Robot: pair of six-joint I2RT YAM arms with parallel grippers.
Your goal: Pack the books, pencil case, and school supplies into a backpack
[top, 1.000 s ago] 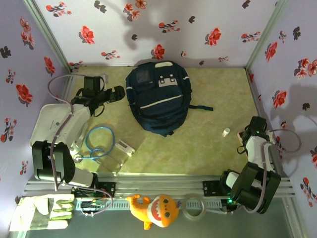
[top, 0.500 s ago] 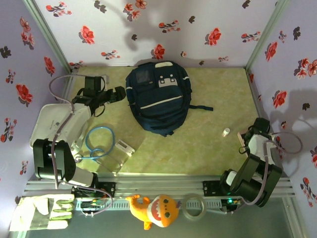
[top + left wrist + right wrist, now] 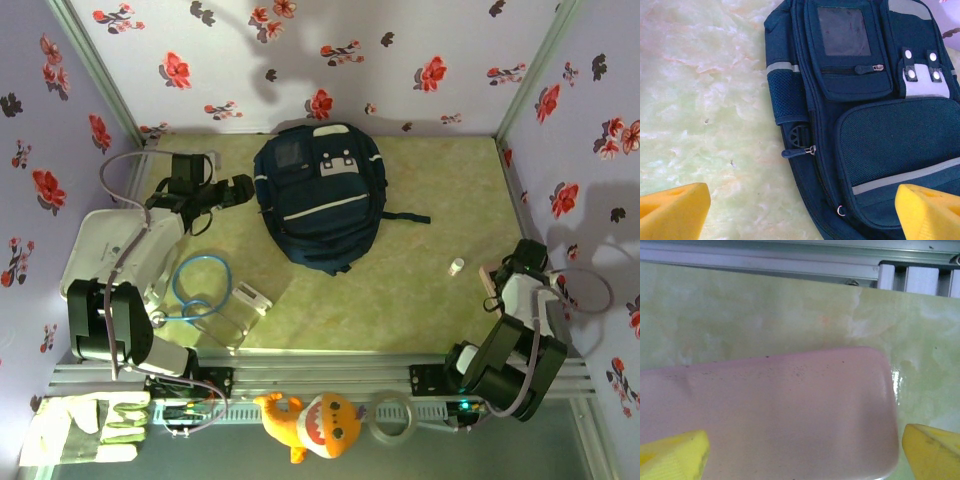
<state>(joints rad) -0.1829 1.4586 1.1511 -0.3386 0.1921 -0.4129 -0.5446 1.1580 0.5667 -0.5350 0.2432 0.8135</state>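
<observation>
1. Located backpack [image 3: 320,195] lying front-up at mid-back of bench [image 3: 400,300]. Judged zips closed, with one zip pull [image 3: 810,149] resting on the flank in the left wrist view.
2. Noted left hand [image 3: 243,187] just beside the backpack's left flank, fingers spread wide, holding nothing.
3. Noted right hand [image 3: 802,455] low over a pink flat item [image 3: 770,410] near the bench's right edge, fingers spread wide above it, gripping nothing. Pencil case or eraser: cannot tell.
4. Logged small white cylinder [image 3: 456,266] near that spot, apart from both hands.
5. Judged step: early. First pickup on the right, bag opening on the left.
6. Needed next: close squarely across the pink item; pinch the zip pull and run it open before any carry-over.
</observation>
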